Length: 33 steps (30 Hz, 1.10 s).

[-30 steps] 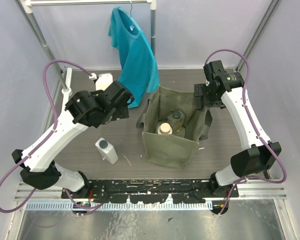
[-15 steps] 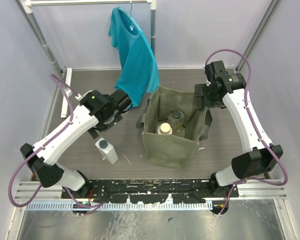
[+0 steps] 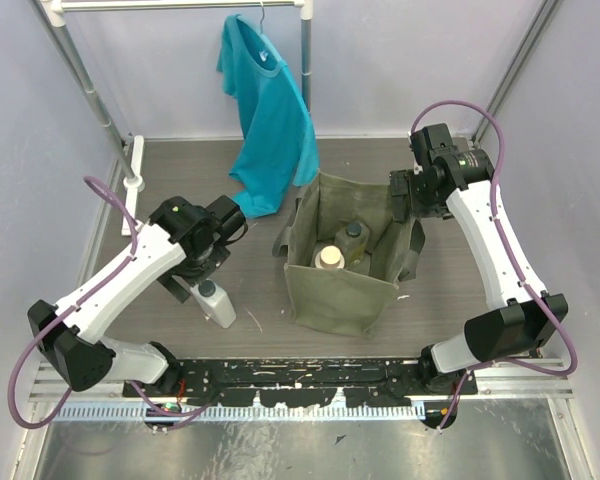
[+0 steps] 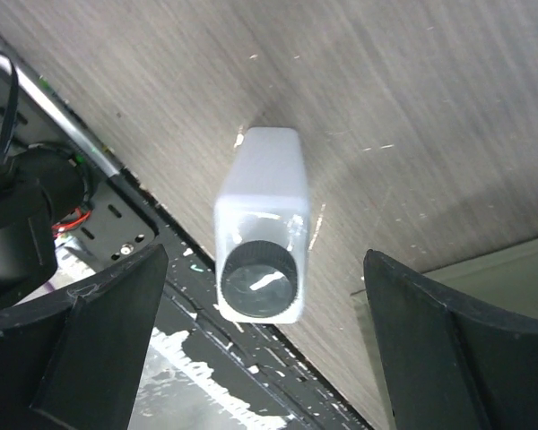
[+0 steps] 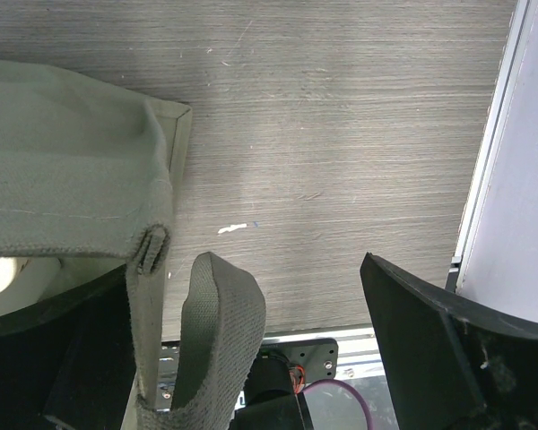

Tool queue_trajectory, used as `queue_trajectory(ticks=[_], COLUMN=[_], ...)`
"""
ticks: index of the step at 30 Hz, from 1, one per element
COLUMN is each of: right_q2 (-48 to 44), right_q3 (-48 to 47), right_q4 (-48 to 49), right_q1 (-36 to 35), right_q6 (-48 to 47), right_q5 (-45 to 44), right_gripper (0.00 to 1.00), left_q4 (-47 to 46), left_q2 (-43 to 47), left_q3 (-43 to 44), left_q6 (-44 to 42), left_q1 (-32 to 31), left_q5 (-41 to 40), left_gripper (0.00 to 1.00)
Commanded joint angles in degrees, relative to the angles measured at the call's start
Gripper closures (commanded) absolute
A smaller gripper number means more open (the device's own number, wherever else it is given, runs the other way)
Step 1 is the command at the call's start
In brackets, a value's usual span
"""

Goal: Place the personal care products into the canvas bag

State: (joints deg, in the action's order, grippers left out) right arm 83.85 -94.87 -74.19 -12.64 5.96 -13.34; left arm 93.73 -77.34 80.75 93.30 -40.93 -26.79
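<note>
A white rectangular bottle (image 3: 218, 306) with a grey cap stands on the table left of the olive canvas bag (image 3: 340, 290). My left gripper (image 3: 200, 278) hangs over its cap end. In the left wrist view the bottle (image 4: 262, 202) sits between the spread fingers, untouched; the left gripper (image 4: 264, 264) is open. Inside the bag I see a beige-capped bottle (image 3: 328, 257) and a grey-capped bottle (image 3: 353, 231). The grey-capped bottle is clear. My right gripper (image 3: 405, 203) is open at the bag's right rim, with the strap handle (image 5: 217, 331) between its fingers (image 5: 448, 340).
A teal T-shirt (image 3: 270, 110) hangs from the rail at the back, its hem near the bag's far left corner. A white bar (image 3: 132, 180) lies along the left wall. The black mounting plate (image 3: 300, 375) runs along the near edge.
My left arm has swung down and toward the near edge, from beside the T-shirt to over the standing bottle. The right arm and the bag have barely moved.
</note>
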Motion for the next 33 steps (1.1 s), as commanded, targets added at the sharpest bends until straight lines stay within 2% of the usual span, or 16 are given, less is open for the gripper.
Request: queue_trajectory(ticks=[1, 12, 18, 20, 24, 28, 30, 31, 32, 33], right_q2=[-2.7, -3.0, -3.1, -3.3, -3.5, -3.3, -3.1, -3.0, -3.0, -2.9], right_q3=[-0.2, 0.7, 0.7, 0.8, 1.0, 1.0, 0.9, 0.8, 0.7, 0.5], right_q4=[0.2, -0.2, -0.5, -0.6, -0.7, -0.7, -0.7, -0.7, -0.7, -0.6], right_q1=[0.1, 0.1, 0.1, 0.1, 0.1, 0.1, 0.1, 0.2, 0.2, 0.2], right_q6=[-0.2, -0.3, -0.5, -0.4, -0.6, -0.5, -0.6, -0.6, -0.6, -0.6], right_q5=[0.1, -0.7, -1.0, -1.1, -1.5, -1.4, -1.3, -1.3, -1.3, -1.3], right_gripper=[0.00, 0.00, 0.00, 0.00, 0.00, 0.00, 0.00, 0.00, 0.00, 0.00], left_q4=[2.0, -12.5, -18.7, -20.4, -21.9, -22.7, -24.0, -24.9, -25.7, -26.4], left_q2=[0.0, -1.2, -2.1, -1.8, -0.6, 0.6, 1.1, 1.5, 1.7, 1.8], left_q3=[-3.9, -16.2, -18.8, -20.2, -22.3, -22.4, -21.8, -21.3, -20.8, -19.9], left_q6=[0.4, -3.5, -7.0, -7.1, -7.0, -8.3, -10.6, -12.2, -13.6, -14.9], left_q1=[1.2, 3.5, 5.1, 5.7, 6.8, 7.2, 7.2, 7.2, 7.2, 7.2], left_q5=[3.9, 11.9, 14.8, 16.1, 17.6, 17.2, 16.6, 16.4, 16.1, 15.7], left_gripper=[0.02, 0.01, 0.11, 0.20, 0.45, 0.64, 0.79, 0.91, 0.99, 1.00])
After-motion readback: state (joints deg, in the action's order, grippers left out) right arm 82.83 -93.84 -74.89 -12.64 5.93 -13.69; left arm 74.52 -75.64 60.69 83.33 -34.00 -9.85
